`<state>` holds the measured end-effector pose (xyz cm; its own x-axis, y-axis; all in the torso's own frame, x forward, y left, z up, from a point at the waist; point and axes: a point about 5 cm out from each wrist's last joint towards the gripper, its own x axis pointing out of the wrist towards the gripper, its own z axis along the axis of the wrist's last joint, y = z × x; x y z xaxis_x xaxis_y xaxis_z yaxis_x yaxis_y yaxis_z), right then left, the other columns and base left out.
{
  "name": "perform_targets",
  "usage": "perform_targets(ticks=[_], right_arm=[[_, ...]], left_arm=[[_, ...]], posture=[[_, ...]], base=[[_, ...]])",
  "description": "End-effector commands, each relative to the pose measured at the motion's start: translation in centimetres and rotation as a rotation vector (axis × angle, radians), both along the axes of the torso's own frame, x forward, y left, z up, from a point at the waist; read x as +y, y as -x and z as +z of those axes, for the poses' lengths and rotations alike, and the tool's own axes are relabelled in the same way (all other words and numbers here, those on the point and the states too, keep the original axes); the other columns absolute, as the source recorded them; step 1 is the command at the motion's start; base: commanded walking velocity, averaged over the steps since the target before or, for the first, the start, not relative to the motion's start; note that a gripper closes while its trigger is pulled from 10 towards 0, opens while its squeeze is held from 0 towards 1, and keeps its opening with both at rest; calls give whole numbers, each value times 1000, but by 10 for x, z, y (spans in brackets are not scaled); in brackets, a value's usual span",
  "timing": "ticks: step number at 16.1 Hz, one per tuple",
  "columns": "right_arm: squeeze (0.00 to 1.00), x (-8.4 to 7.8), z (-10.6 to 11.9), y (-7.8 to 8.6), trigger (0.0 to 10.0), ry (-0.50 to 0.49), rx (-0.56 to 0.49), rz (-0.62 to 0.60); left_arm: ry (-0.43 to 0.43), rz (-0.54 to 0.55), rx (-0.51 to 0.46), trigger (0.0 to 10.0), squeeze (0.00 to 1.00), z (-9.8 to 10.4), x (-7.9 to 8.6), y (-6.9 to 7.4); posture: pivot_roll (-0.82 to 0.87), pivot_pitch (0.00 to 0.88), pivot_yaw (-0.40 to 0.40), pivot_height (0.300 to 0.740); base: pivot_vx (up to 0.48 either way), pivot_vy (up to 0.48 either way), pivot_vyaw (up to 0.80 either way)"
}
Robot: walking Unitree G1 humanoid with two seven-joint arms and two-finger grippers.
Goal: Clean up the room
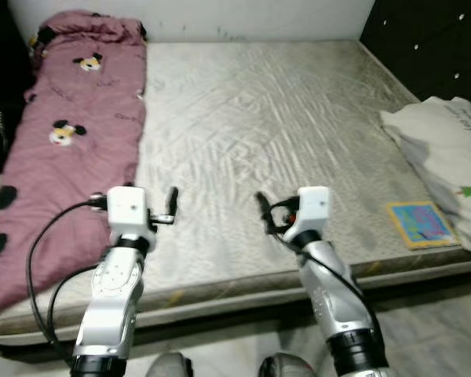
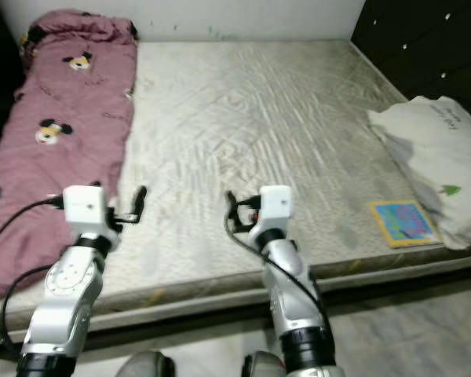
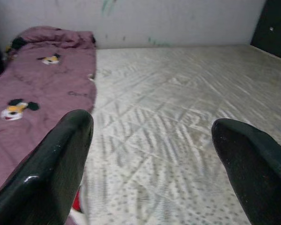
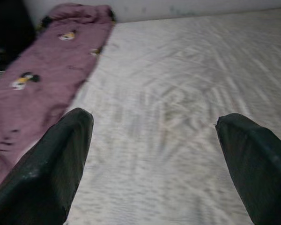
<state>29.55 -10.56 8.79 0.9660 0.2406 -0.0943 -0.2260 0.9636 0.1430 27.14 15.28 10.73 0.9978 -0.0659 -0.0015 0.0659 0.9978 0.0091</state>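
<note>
Grey quilted fabric covers the mattress, which spreads across the scene from the near edge to a white wall at the far side. Along its left side lies a mauve blanket printed with cartoon mouse faces, bunched at its far end and running the length of the bed to the near left corner. On the right side a white pillow with a small green tree mark rests at the edge, and just beside it, nearer, lies a flat book with a yellow border and a blue and pink cover. Dark drawers stand at the far right beyond the pillow. Both silver arms reach forward over the near edge of the mattress. The left end effector hovers over the grey fabric close to the blanket's edge, its fingers spread wide with nothing between them. The right end effector hovers over the bare middle of the near edge, well apart from the book, its fingers likewise spread wide and empty. Pale floor shows in front of the bed.
</note>
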Motion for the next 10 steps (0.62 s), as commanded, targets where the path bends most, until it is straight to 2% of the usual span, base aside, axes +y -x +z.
perform_targets(ticks=[1, 10], right_arm=[[0, -8, -2, 0, 10000, 22, 6, -14], [0, -7, -3, -2, 10000, 23, 17, -13]], left_arm=[[14, -23, 8, 10000, 0, 0, -7, -1], [15, -21, 7, 10000, 0, 0, -9, -4]], posture=[[72, 69, -22, 740], [75, 61, -23, 740]], base=[[0, 480, 0], [0, 480, 0]])
